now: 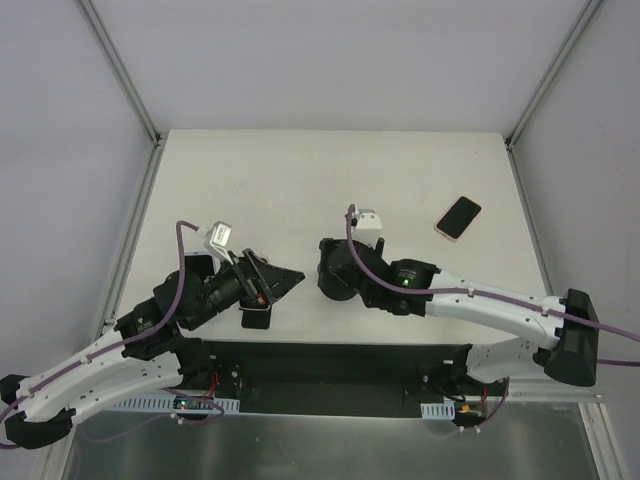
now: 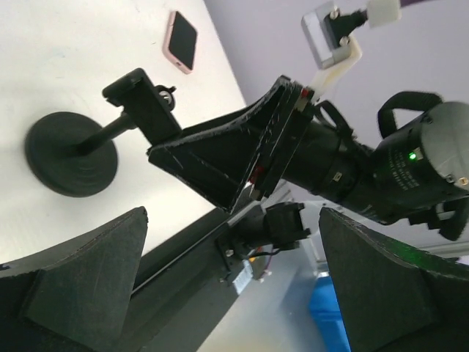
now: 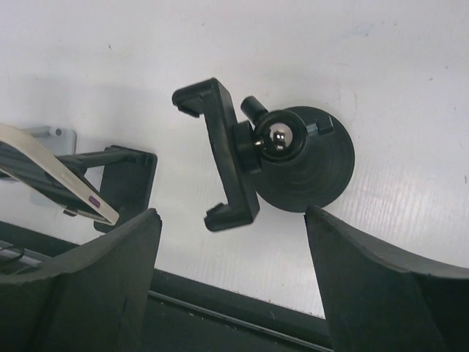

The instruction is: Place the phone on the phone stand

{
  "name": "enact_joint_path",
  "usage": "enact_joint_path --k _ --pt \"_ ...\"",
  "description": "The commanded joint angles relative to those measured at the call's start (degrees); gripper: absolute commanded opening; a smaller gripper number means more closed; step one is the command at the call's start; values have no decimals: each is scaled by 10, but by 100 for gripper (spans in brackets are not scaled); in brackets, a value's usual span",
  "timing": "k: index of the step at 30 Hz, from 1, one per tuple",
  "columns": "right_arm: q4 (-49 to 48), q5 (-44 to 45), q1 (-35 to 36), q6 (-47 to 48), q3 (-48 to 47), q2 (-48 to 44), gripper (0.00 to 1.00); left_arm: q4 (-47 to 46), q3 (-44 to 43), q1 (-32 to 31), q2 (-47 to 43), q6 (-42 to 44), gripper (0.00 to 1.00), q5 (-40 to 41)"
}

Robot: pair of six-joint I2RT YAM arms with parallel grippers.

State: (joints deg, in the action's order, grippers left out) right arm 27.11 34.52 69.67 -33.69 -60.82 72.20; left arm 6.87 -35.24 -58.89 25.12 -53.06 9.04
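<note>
Phone [image 1: 458, 217] left lying flat, well apart from the stand [image 3: 300, 165].
The phone is seen screen up on the table [image 1: 260, 180], toward its far right side, with neither arm near it. The right gripper [image 3: 233, 214] is spread wide and empty above the stand, and the left gripper [image 2: 233, 220] is likewise parted with nothing held. The phone is judged thin, stiff and fairly light, with a slick glass face and little height to catch. It would best be pinched across its two long edges near the middle, firmly but not hard, so it can be tilted into the clamp [image 3: 220, 154].
</note>
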Motion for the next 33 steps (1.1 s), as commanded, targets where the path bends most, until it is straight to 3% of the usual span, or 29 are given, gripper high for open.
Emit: enact_joint_path --k 1,2,7,10,11,13,23,27,28,33 --pt "-18 37 -8 -12 -45 38 79 23 -35 -2 24 57 99 -13" --pt "-19 37 -8 -5 -48 43 66 23 -38 -2 30 63 99 -17" --pt "39 26 -25 -5 -70 62 43 19 -21 -2 27 42 99 -32" --pt "31 -30 -48 45 -42 34 17 16 15 -2 2 22 99 -26" --pt "9 -59 -56 77 -33 24 1 17 23 -2 -2 13 99 -28" --pt "-8 -172 -80 205 -11 -4 1 17 35 -2 -10 11 99 -32" --pt "142 -505 -238 539 -14 -51 0 13 -29 -2 65 71 99 -55" --pt "159 -586 -277 593 3 -44 1 0 -54 -2 96 69 99 -66" --pt "159 -593 -284 596 6 -47 3 -5 -59 -2 102 67 99 -74" --pt "132 -500 -296 558 8 -87 61 -29 -58 -2 103 62 99 -89"
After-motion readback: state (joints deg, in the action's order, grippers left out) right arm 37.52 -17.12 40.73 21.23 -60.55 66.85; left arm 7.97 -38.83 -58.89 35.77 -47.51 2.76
